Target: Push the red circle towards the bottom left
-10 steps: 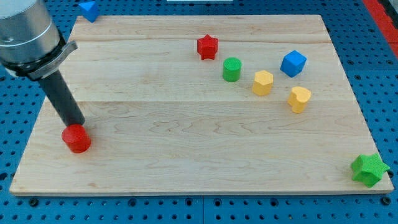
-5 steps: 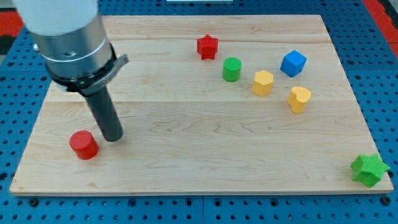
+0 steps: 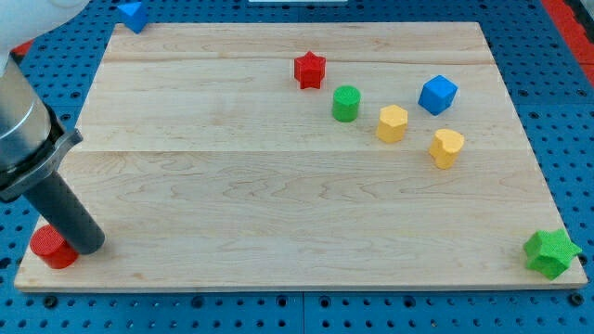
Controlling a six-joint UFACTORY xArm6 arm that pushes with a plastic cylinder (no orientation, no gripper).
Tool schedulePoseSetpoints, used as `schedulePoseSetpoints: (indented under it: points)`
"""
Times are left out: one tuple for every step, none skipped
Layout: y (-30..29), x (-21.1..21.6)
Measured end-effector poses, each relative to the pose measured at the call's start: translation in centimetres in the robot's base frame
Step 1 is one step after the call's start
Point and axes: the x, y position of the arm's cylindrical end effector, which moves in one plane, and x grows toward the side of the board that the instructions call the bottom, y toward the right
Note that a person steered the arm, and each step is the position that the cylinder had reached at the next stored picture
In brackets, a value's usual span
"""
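The red circle (image 3: 51,249) lies at the board's bottom left corner, just inside the left edge. My tip (image 3: 88,247) rests on the board touching the circle's right side, and the rod hides part of the circle's top right. The rod slants up to the view's left, where the arm's grey body fills the left edge.
The wooden board (image 3: 278,204) lies on a blue pegboard. A red star (image 3: 310,70), green cylinder (image 3: 346,103), blue cube (image 3: 437,95) and two yellow blocks (image 3: 393,122) (image 3: 446,147) sit top right. A green star (image 3: 550,252) is bottom right; a blue block (image 3: 132,14) is top left.
The red circle has slid down and left from mid-left of the board to the bottom left corner. My tip swung to its right side and then followed it there.
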Motion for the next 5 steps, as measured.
schedulePoseSetpoints:
  points:
    - [0.0,0.0]
    - [-1.0,-0.2]
    - [-2.0,-0.9]
    - [-2.0,-2.2]
    - [-4.5,-2.6]
